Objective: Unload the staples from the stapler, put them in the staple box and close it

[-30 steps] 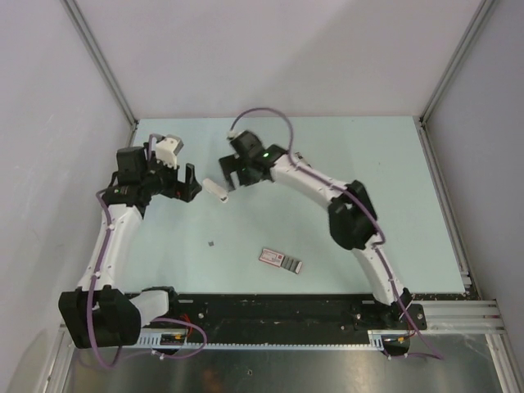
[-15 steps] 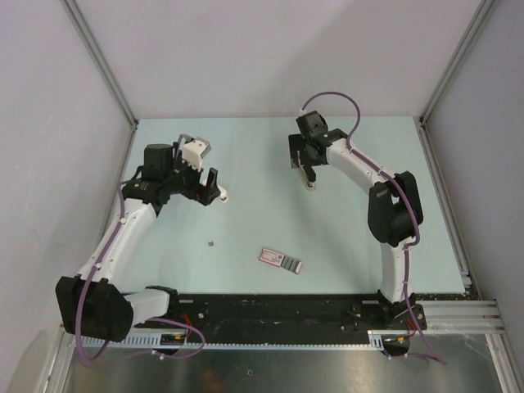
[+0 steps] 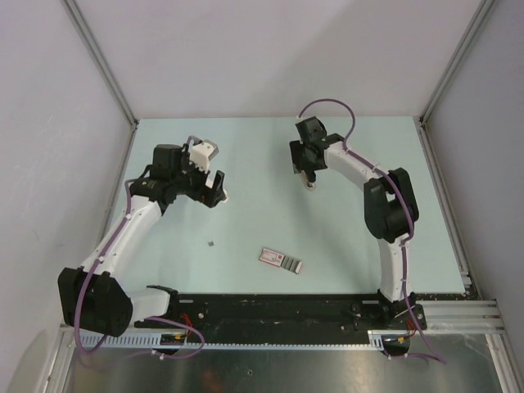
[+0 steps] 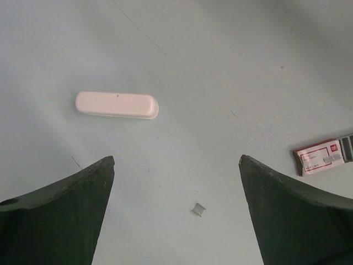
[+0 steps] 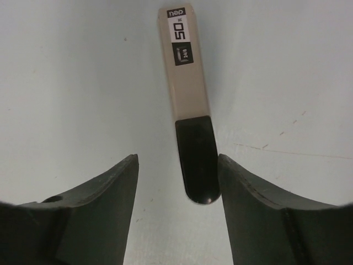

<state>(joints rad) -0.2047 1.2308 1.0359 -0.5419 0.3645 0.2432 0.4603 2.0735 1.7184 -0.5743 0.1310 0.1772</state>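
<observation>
The stapler body [image 5: 188,83], beige with a black end, lies on the table between my right gripper's [image 5: 176,160] closing fingers, close against the right finger. In the top view it [image 3: 310,183] sits just below the right gripper [image 3: 306,169]. A cream oblong stapler part [image 4: 117,105] lies on the table ahead of my left gripper [image 4: 176,163], which is open and empty; in the top view this gripper [image 3: 216,190] is at the left. One tiny grey staple bit [image 4: 198,209] lies between the left fingers' tips, also visible in the top view [image 3: 212,243].
A flat pink-and-grey packet [image 3: 281,260] lies near the table's front middle and shows at the right edge of the left wrist view [image 4: 322,157]. Grey walls close the table [image 3: 360,221] at the left, back and right.
The right gripper moved from the middle to the back right and is now closing on the stapler body. The left gripper shifted slightly right; the cream part now lies free.
</observation>
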